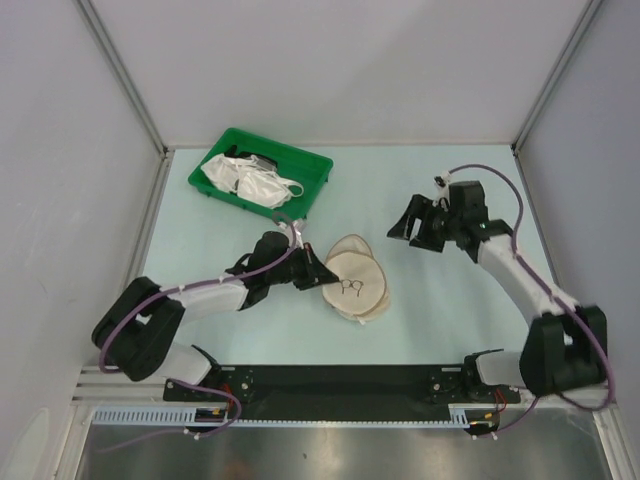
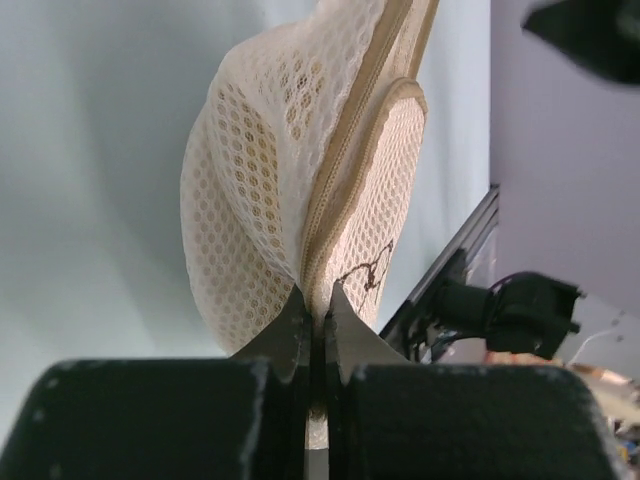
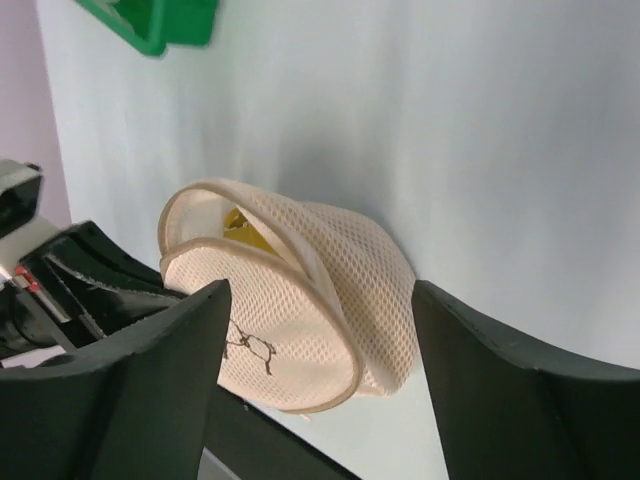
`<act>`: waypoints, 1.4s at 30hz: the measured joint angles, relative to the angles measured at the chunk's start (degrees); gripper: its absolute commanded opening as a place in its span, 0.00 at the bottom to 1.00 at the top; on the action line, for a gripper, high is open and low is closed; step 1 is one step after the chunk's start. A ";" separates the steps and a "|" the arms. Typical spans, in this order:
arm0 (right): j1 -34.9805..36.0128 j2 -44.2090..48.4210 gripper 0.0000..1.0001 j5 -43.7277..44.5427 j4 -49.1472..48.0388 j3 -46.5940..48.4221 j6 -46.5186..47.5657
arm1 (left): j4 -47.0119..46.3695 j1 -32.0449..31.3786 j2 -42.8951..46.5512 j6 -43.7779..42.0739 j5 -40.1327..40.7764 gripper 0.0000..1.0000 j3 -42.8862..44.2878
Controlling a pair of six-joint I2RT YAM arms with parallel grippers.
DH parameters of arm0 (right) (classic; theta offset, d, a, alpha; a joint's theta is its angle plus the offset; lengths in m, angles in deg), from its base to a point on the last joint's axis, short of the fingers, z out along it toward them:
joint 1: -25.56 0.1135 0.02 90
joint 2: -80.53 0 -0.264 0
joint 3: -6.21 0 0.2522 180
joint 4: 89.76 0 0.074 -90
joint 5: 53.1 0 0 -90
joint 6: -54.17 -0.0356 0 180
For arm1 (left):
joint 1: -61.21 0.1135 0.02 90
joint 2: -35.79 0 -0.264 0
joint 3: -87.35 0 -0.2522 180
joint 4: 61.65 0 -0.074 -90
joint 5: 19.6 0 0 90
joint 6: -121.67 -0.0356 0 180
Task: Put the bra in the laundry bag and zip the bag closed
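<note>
The laundry bag (image 1: 358,283) lies in the middle of the table, a round beige mesh case with a small dark glasses drawing on its upper face. Its two halves gape on the far side, and the yellow bra (image 3: 243,228) shows inside through the gap. My left gripper (image 1: 323,279) is shut on the bag's rim at its left edge. In the left wrist view, the jaws of that gripper (image 2: 320,296) pinch the zip seam of the laundry bag (image 2: 262,200). My right gripper (image 1: 415,228) hangs open to the right of the bag, apart from it. In the right wrist view the bag (image 3: 330,300) lies beyond my open gripper (image 3: 320,290).
A green plastic tray (image 1: 312,163) with shiny white bras (image 1: 248,180) stands at the back left; its corner (image 3: 165,28) shows in the right wrist view. Grey walls close in the table on three sides. The black base rail (image 1: 340,380) runs along the near edge.
</note>
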 measured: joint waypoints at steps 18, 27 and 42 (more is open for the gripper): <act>30.10 38.91 0.76 13.29 -20.33 -40.79 -42.18 | -11.13 -1.79 11.13 30.56 11.34 0.00 -10.86; 35.82 32.17 0.54 20.59 -35.89 -41.83 -51.36 | -11.15 -3.04 11.13 32.33 12.35 0.00 -10.86; 30.88 30.40 0.00 22.43 -40.00 -42.75 -58.25 | 6.95 -7.82 26.21 10.62 22.88 0.67 -8.24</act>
